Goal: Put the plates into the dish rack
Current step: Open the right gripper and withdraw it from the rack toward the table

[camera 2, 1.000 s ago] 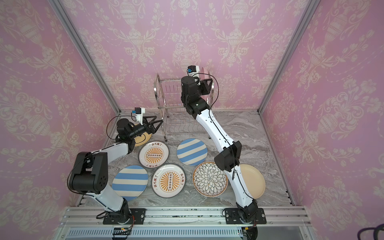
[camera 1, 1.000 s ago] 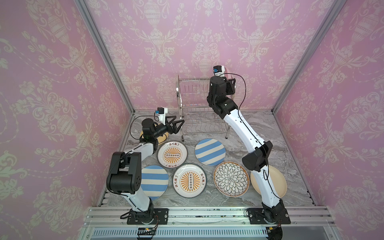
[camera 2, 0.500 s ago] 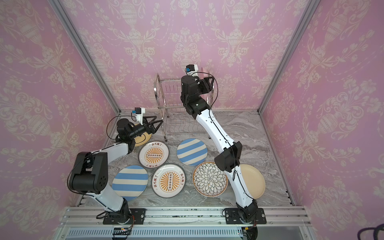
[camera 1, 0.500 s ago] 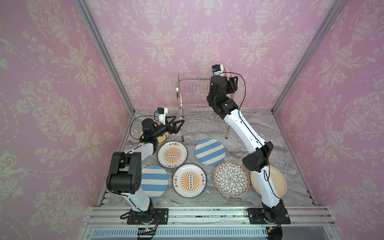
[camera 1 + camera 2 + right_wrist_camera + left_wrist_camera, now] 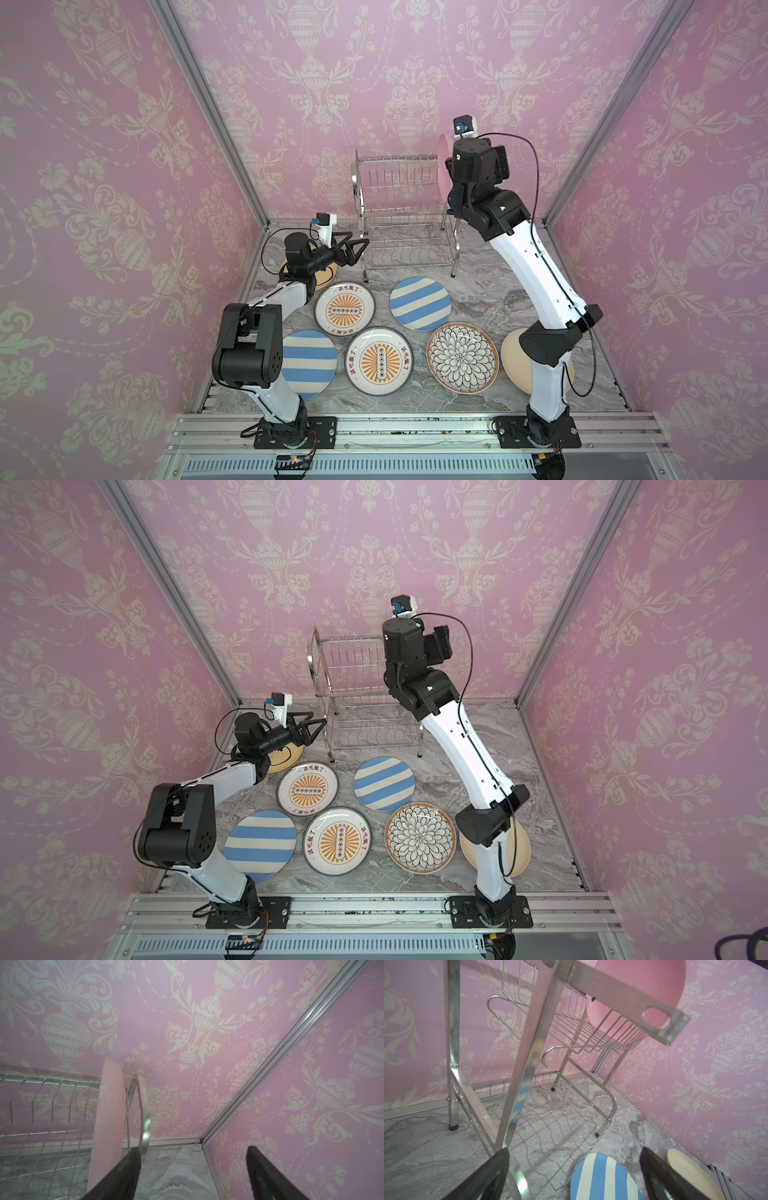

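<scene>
Rack: the dish rack (image 5: 405, 216) stands at the back of the table (image 5: 490, 282).
Pink plate (image 5: 108, 1118): upright on its edge in the rack's upper shelf, at the end nearest the right arm.
Right gripper (image 5: 193, 1150): jaws apart and empty, just beside the pink plate.
Left gripper (image 5: 575, 1149): jaws apart and empty, low at the rack's other end, with one finger (image 5: 500, 1159) against a rack leg.
Flat in front of the rack: striped plates (image 5: 419, 303) (image 5: 309, 365), sunburst plates (image 5: 344, 309) (image 5: 379, 360), petal plate (image 5: 462, 358), yellow plate (image 5: 289, 756), beige plate (image 5: 510, 361).
</scene>
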`<action>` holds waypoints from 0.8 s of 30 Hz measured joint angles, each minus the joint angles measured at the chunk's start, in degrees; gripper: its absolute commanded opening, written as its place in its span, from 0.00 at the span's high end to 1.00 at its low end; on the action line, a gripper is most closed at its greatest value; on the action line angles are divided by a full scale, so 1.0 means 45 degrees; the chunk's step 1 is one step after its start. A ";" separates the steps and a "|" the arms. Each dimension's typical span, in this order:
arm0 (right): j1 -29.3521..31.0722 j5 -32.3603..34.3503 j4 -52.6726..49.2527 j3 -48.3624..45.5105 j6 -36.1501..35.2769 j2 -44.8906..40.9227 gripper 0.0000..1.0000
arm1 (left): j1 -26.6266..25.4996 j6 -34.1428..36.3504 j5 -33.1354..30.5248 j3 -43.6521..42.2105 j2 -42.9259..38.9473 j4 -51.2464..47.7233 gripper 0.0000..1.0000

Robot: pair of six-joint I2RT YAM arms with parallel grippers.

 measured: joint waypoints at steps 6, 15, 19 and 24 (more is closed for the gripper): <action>-0.0126 -0.1579 -0.0767 -0.0544 0.1273 -0.1379 0.13 | 0.0000 0.0457 -0.0335 0.0248 -0.0228 -0.1214 0.01; -0.0151 -0.3211 -0.1515 -0.1899 0.2205 -0.1826 0.12 | 0.0000 0.1321 -0.1001 0.0758 -0.1919 -0.4163 0.01; -0.0219 -0.3667 -0.1399 -0.4600 0.2526 -0.3555 0.12 | 0.0000 0.1511 -0.1486 0.0816 -0.2924 -0.5280 0.01; -0.0996 -0.4770 -0.1389 -0.7514 0.3517 -0.6363 0.12 | 0.0000 0.1520 -0.2011 0.0758 -0.3808 -0.6101 0.01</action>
